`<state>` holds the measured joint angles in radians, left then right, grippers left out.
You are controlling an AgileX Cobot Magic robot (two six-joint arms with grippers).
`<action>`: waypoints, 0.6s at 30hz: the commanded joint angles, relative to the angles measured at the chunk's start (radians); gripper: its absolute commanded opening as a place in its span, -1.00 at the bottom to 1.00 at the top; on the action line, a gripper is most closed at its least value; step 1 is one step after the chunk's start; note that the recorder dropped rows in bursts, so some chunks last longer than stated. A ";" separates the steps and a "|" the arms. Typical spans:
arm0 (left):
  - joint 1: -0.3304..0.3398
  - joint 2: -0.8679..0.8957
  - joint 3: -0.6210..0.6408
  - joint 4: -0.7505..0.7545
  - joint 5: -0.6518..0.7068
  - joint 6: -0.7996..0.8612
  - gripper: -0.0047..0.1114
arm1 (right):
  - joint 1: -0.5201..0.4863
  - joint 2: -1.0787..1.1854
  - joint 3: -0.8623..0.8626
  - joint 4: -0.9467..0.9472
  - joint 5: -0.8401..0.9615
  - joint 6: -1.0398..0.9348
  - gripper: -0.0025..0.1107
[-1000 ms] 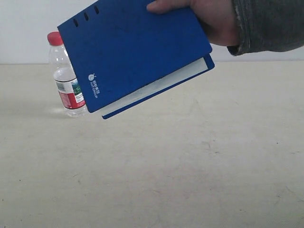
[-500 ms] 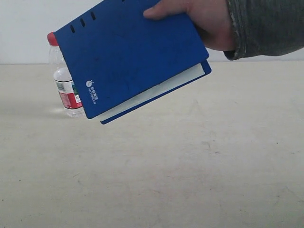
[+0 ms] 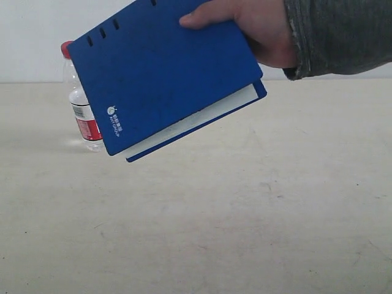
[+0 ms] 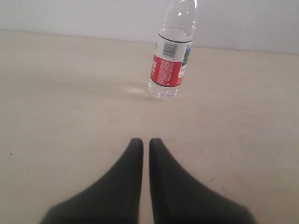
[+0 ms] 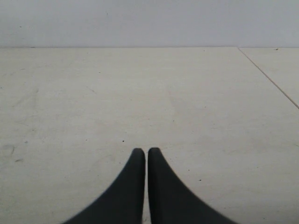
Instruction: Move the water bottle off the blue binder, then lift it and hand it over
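A hand (image 3: 260, 30) grips the flat blue binder (image 3: 165, 73) aslant before the clear bottle (image 4: 171, 70); tapered left gripper (image 4: 145, 142) and right gripper (image 5: 147, 151) closed, empty.

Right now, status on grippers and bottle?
Left gripper, right gripper shut, empty. Water bottle upright on table. Blue binder aloft in person's hand, partly hiding bottle.

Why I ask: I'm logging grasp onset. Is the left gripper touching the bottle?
Apart. The left wrist view shows a stretch of bare table between the shut left gripper and the bottle, which stands upright beyond its tips.
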<state>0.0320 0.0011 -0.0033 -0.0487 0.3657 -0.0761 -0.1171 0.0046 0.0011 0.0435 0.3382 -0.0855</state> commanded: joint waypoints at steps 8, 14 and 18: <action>-0.007 -0.001 0.003 -0.106 -0.001 0.175 -0.84 | -0.002 0.002 -0.001 0.004 -0.004 0.001 -0.96; -0.007 -0.001 0.003 -0.106 -0.003 0.175 -0.84 | -0.002 0.002 -0.001 0.004 -0.004 0.001 -0.96; -0.007 -0.001 0.003 -0.106 -0.004 0.175 -0.84 | -0.002 0.002 -0.001 0.004 -0.004 0.001 -0.96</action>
<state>0.0299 0.0011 -0.0033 -0.1429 0.3657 0.0907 -0.1171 0.0046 0.0011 0.0435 0.3382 -0.0855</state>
